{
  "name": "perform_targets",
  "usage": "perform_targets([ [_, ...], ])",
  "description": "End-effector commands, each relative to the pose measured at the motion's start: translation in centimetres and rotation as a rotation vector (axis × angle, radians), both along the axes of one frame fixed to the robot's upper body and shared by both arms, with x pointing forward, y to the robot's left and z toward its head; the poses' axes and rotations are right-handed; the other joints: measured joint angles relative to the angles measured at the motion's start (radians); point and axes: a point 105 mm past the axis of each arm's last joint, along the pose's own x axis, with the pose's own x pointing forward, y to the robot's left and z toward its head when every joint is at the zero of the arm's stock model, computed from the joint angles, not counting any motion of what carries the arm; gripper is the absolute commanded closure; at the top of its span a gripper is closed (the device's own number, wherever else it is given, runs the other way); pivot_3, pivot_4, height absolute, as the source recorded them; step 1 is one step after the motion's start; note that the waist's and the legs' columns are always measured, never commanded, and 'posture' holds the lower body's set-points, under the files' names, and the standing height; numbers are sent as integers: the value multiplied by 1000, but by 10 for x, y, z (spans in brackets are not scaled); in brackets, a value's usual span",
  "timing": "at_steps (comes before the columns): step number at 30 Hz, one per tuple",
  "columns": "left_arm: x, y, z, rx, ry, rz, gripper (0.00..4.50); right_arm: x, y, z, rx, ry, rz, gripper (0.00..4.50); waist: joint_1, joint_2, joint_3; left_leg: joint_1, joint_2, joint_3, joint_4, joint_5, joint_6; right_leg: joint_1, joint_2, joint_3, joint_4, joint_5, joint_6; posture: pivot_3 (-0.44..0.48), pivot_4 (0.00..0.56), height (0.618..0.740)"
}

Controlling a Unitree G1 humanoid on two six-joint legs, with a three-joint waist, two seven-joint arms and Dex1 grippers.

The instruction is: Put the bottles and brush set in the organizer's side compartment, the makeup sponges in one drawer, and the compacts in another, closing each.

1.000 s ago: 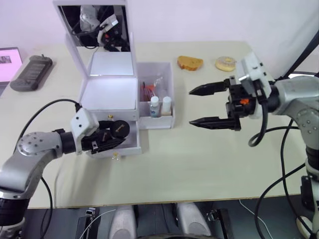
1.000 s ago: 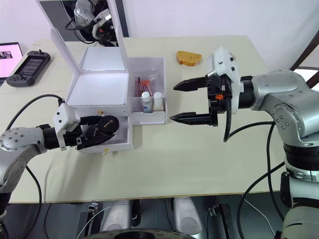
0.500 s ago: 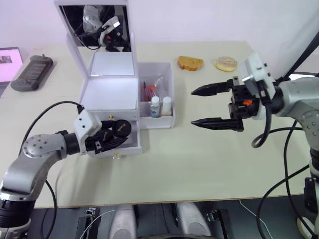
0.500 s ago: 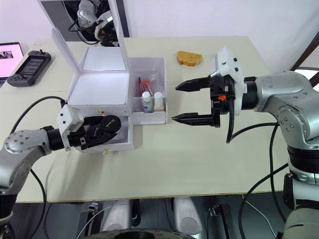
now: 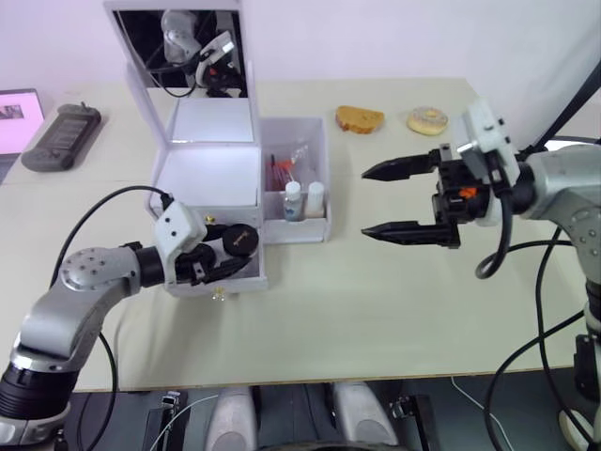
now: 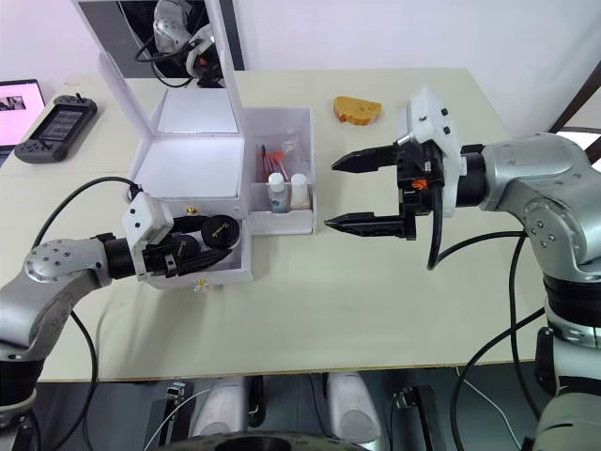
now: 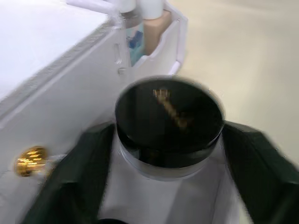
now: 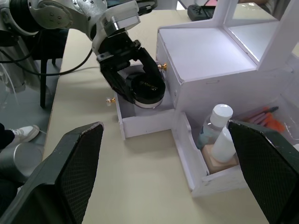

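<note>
**Over the open lower drawer: compact between the left fingers**

Over the pulled-out lower drawer (image 8: 140,119) of the white organizer (image 5: 211,178), the left gripper (image 5: 218,256) is opening around a round black compact (image 5: 240,241), its two black fingers (image 7: 259,154) moving apart on both sides of the case. From the left wrist view the compact is sitting square between them, gold mark on top, with the drawer's white floor right below it. Can't tell if it's touching the floor. The mirror lid (image 5: 178,42) is standing upright at the back. Both bottles (image 5: 301,200) are standing in the side compartment (image 5: 319,178), and the brush set (image 5: 282,167) is leaning behind them. Off to the right, the right gripper (image 5: 390,199) is hovering above the worktop (image 5: 376,301), fingers spread wide and gripping nothing.
</note>
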Motion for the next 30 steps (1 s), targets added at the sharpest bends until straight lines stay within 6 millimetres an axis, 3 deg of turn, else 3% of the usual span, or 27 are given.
perform_targets([
  [1,5,5,17,-18,-62,33,63,-4,6,9,5,-50,17,0,1,0,0,0,0,-1,0,0,0,0,0,0,0,0,0,0,150,740],
  [14,1,18,14,-27,-65,60,63,-8,-9,3,8,-47,27,0,-1,0,0,0,0,-1,0,0,-1,1,0,-1,0,0,0,0,150,740],
  [30,-7,15,14,-22,-58,16,63,-6,2,5,-2,-41,41,0,0,0,0,0,0,-1,0,0,-1,1,0,-1,-1,0,0,0,150,740],
])
